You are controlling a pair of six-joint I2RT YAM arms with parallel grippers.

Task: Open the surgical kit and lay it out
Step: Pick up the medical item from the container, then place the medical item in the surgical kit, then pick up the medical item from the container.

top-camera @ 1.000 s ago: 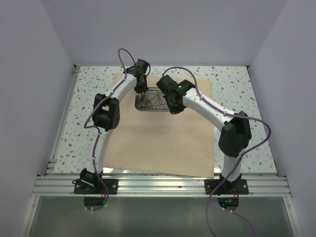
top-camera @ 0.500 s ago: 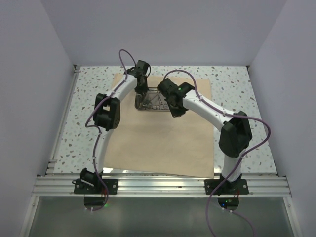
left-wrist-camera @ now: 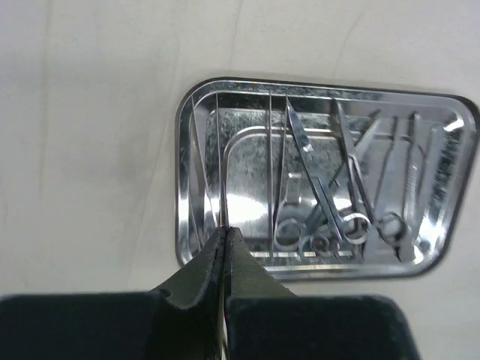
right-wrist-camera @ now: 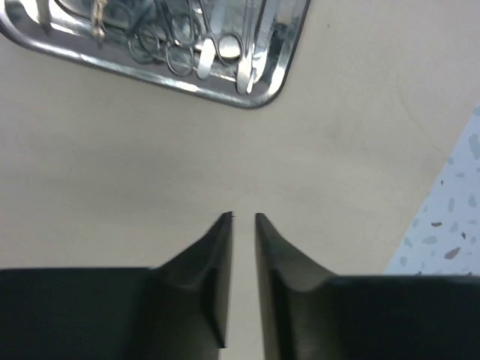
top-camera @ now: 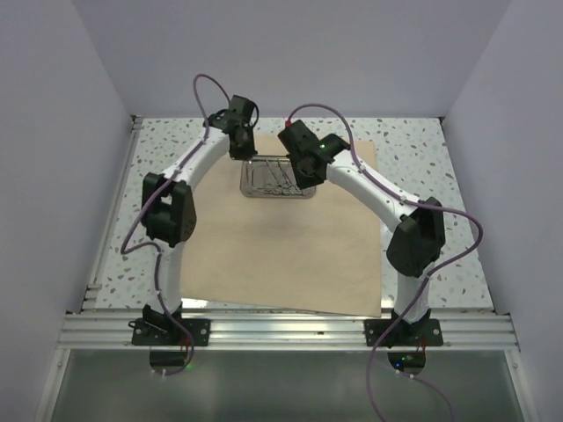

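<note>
Left gripper point(left-wrist-camera: 225, 231) is pinched right shut, tips hanging over one end of the steel tray point(left-wrist-camera: 180, 150); whether a slim tool is caught between them, can't tell. Right gripper point(right-wrist-camera: 244, 217) is parted just a crack, nothing in it, above bare tan cloth point(right-wrist-camera: 112, 150) beside the tray. Instruments point(left-wrist-camera: 330, 210) lie inside the tray, on the far part of the spread cloth
</note>
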